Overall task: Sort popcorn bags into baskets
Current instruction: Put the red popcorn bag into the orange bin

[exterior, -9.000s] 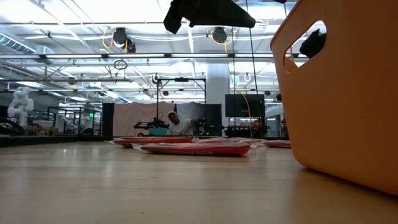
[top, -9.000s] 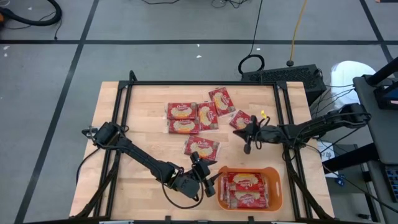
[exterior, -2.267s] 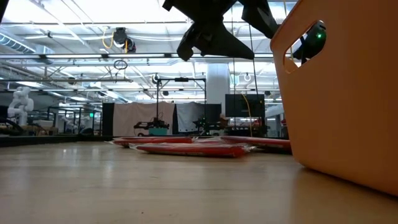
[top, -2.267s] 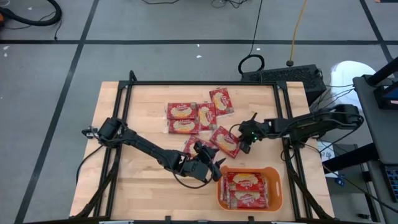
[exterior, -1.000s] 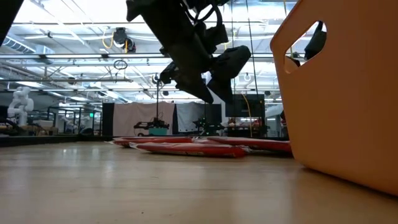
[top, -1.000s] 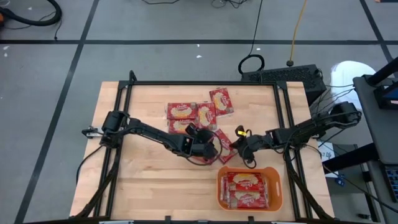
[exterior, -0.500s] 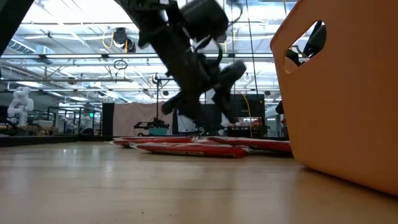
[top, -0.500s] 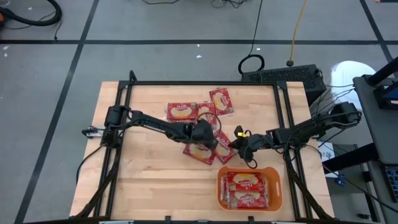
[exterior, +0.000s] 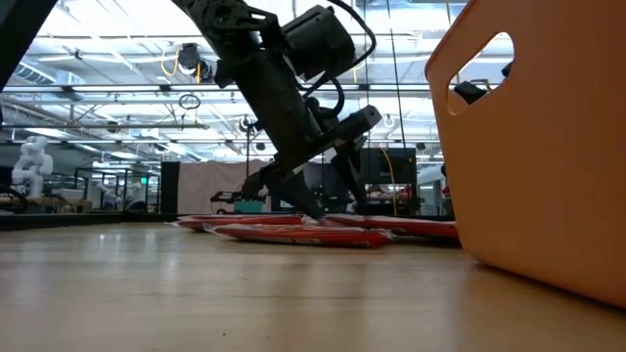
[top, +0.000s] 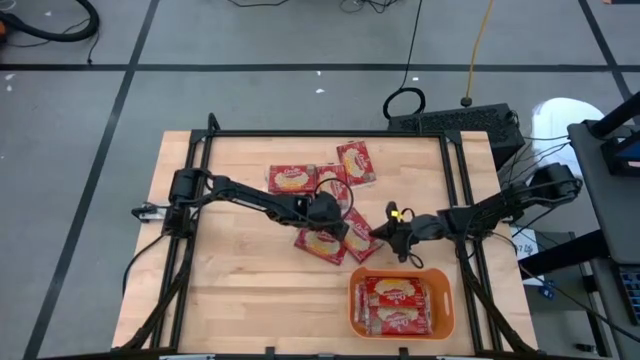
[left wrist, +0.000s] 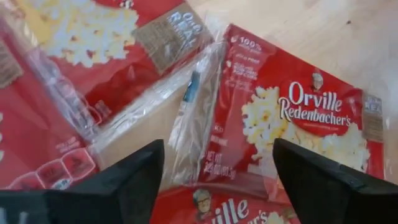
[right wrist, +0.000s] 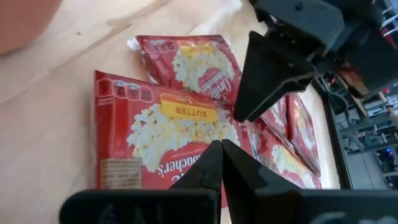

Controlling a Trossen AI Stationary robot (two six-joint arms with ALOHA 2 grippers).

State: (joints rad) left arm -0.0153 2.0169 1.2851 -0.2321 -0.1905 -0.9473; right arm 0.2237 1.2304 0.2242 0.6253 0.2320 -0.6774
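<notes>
Two hands crowd loose popcorn bags [top: 322,243]; basket [top: 401,305] near table edge.

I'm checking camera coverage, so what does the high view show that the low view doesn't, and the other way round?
Only the high view shows the two bags lying in the basket, and the right tool beside a loose bag. Only the low view shows the room behind and the basket's handle slot. Both show the left tool down over the loose bags.
</notes>
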